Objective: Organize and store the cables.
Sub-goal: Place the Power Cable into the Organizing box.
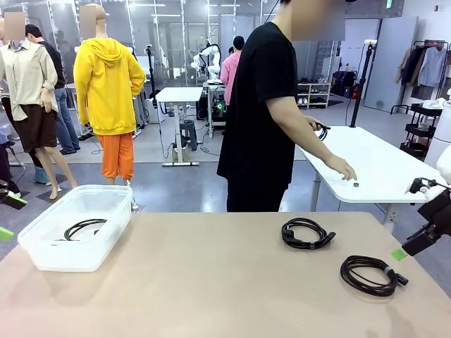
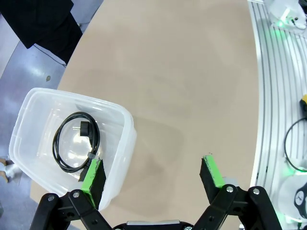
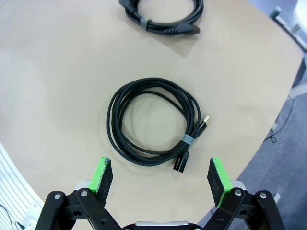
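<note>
Spread apart, the right end effector (image 3: 159, 167) is hovering over the near-right cable (image 3: 153, 122) on the desk (image 3: 57, 72); a second cable (image 1: 306, 233) is lying farther left. Gripping a single loop would risk the coil unravelling. The left end effector (image 2: 151, 165), also apart, is hanging by the bin (image 2: 72, 96).

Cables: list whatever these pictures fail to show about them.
- Right wrist view: far cable cut off by the top edge.
- Left wrist view: binned cable partly behind a finger of the left claw.
- Front view: held cable too small; the person's hand covers part.
</note>
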{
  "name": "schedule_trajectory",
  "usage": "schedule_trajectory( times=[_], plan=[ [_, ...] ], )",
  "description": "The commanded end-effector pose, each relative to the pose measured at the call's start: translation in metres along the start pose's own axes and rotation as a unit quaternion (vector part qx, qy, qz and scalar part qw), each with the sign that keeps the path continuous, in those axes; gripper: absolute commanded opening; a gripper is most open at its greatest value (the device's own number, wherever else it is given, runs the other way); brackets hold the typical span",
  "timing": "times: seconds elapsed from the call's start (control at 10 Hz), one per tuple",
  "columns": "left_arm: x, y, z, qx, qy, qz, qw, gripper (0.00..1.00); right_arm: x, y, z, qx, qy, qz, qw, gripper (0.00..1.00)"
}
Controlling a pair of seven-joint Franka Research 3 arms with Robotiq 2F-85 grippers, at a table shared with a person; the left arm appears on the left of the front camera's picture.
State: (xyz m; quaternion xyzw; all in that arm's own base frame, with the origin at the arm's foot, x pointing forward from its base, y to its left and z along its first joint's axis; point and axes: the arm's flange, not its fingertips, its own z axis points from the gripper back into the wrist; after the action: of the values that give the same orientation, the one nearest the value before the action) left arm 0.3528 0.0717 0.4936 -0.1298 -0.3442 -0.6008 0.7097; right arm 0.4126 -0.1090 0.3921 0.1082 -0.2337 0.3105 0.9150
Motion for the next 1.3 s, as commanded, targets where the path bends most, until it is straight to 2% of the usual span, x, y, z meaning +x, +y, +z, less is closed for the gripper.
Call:
schedule_trajectory(
  times=[0.0,0.2,0.4,0.7,0.9,1.1,1.2],
  plan=[
    [0.001,0.003,0.001,-0.001,0.006,0.000,1.000,1.00,0.036,0.009,0.010,-0.006,0.034,-0.014,0.999,1.00],
    [0.001,0.003,0.001,-0.001,0.006,0.000,1.000,1.00,0.086,0.013,-0.004,-0.019,0.066,0.008,0.998,1.00],
    [0.001,0.003,0.001,-0.001,0.006,0.000,1.000,1.00,0.136,0.016,-0.039,-0.049,0.093,0.025,0.994,1.00],
    [0.001,0.003,0.001,-0.001,0.006,0.000,1.000,1.00,0.191,0.017,-0.085,-0.054,0.140,0.092,0.984,1.00],
    [0.001,0.003,0.001,-0.001,0.006,0.000,1.000,1.00,0.211,0.020,-0.106,-0.055,0.157,0.111,0.980,1.00],
    [0.001,0.003,0.001,-0.001,0.006,0.000,1.000,1.00,0.218,0.025,-0.118,-0.042,0.176,0.162,0.970,1.00],
    [0.001,0.003,0.001,-0.001,0.006,0.000,1.000,1.00,0.220,0.028,-0.118,-0.004,0.175,0.247,0.953,1.00]
  ],
)
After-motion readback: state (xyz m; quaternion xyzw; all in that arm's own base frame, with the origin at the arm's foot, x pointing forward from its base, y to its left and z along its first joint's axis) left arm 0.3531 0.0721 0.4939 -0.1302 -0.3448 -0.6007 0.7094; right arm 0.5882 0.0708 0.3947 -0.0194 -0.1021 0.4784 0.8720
